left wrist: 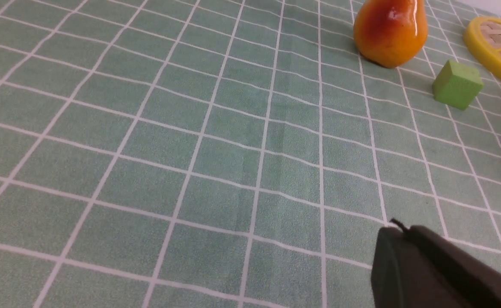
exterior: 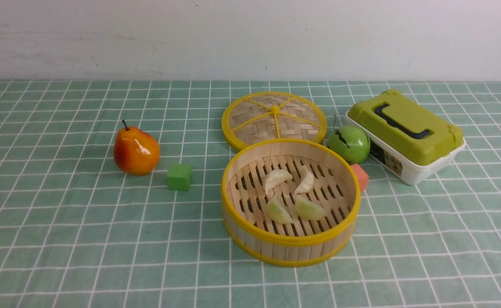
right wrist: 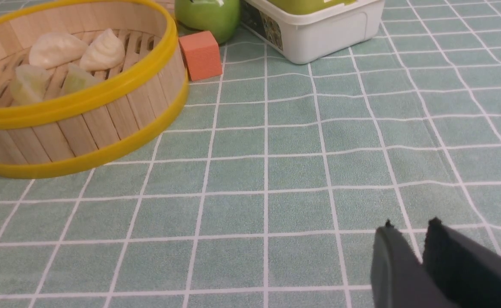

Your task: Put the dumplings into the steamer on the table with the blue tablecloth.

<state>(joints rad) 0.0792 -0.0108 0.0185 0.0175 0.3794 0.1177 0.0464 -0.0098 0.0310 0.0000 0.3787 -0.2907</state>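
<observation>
The steamer (exterior: 289, 239) stands mid-table on the blue tablecloth (exterior: 62, 222), which covers the whole table. Inside it lie the dumplings: two cream-white ones (exterior: 277, 177) (exterior: 305, 180) and two pale green ones (exterior: 278, 210) (exterior: 309, 208). The right wrist view shows the steamer (right wrist: 83, 100) with the dumplings (right wrist: 55, 49) in it, well away from my right gripper (right wrist: 411, 224), which is open by a narrow gap with nothing between its fingers, above bare cloth. My left gripper (left wrist: 400, 229) is shut and empty over bare cloth. Neither arm shows in the front view.
A woven yellow-rimmed lid (exterior: 274, 119) lies behind the steamer. A green apple (exterior: 348, 143), an orange cube (exterior: 360, 176) and a green-lidded white box (exterior: 404, 132) sit to its right. An orange pear (exterior: 136, 149) and a green cube (exterior: 179, 176) sit to its left.
</observation>
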